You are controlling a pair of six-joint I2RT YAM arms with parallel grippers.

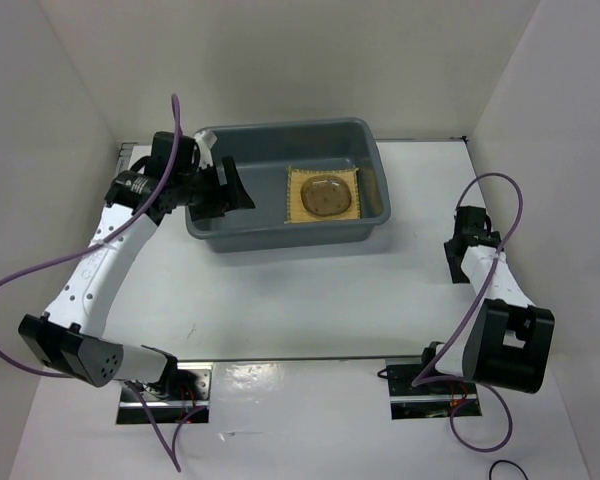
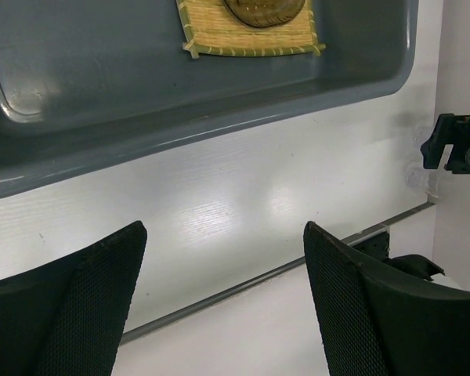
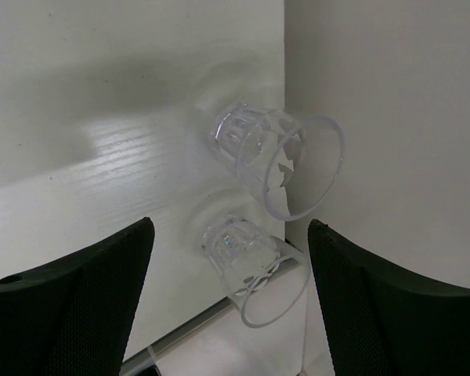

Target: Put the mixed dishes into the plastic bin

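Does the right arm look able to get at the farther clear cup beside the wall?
Probably yes. The right end effector is open and points at the farther clear cup, with nothing between them; the wall close behind may crowd one finger.

The left half of the large grey rectangular plastic bin (image 1: pixel 265 203) is left bare, while the small clear cup (image 3: pixel 276 160) is hemmed against the white side wall (image 3: pixel 399 110).

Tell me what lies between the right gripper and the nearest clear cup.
Only bare white table, in the right wrist view. The right gripper, jaws open, faces the nearest clear cup, which stands upright by the wall.
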